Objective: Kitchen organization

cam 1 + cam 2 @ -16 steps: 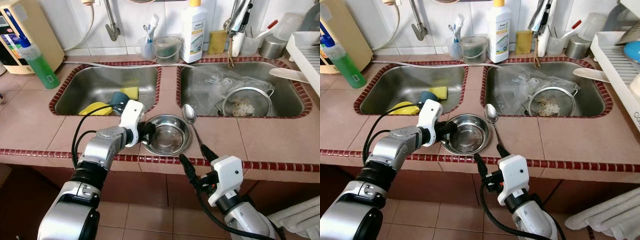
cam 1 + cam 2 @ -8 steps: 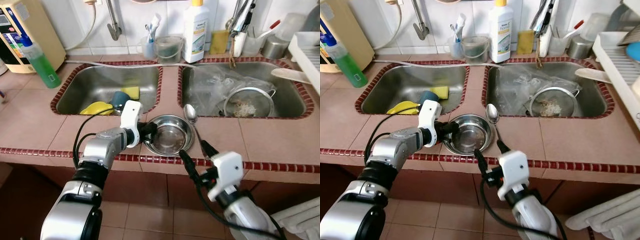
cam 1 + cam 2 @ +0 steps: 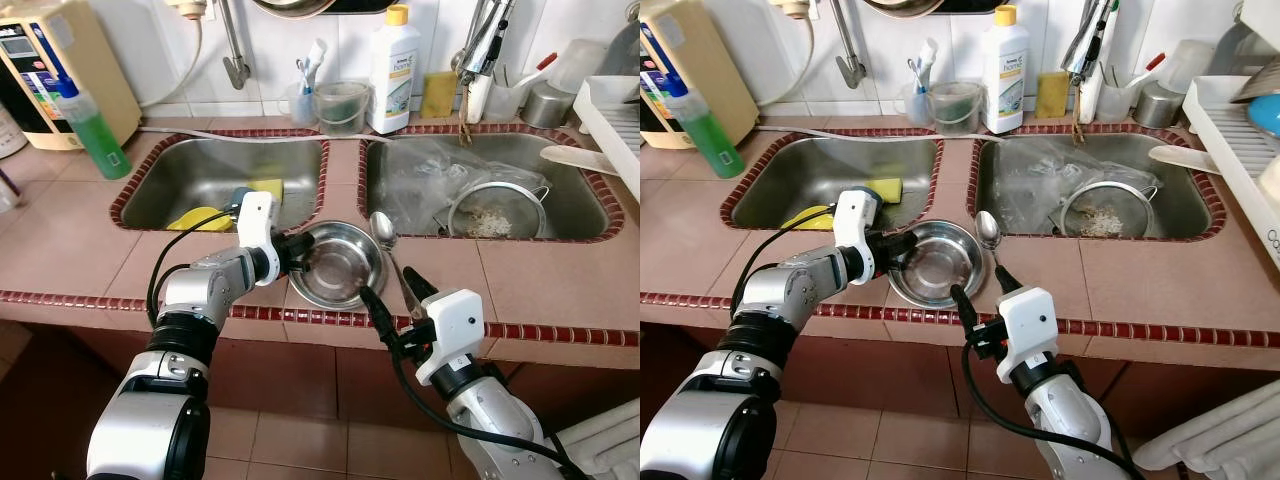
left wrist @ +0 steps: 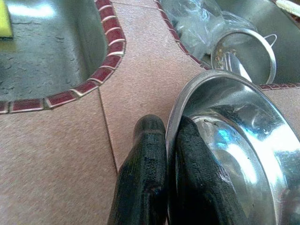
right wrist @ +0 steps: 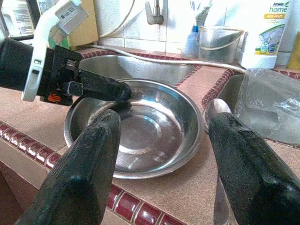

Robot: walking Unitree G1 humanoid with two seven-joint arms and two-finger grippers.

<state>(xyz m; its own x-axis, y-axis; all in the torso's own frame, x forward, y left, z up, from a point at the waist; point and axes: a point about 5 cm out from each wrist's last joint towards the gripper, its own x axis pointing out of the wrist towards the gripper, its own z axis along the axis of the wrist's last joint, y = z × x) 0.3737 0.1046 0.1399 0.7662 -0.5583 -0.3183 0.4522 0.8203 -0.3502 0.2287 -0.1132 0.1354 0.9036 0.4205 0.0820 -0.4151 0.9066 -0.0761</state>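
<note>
One shiny, seemingly empty steel bowl (image 3: pixel 338 266)

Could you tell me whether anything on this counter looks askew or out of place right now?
Yes: the steel bowl sits tilted, its left rim pinched and lifted by the left claw. A spoon lies loose on the counter beside it, and crumpled plastic shares the right sink with a strainer.

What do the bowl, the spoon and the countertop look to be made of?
Bowl: polished steel, probably stainless; mirror reflections inside. Left gripper pinches its rim.
Spoon: same shiny metal, by its glint.
Countertop: matte pinkish tile with grout lines, glossy dark red edging; likely ceramic.
</note>
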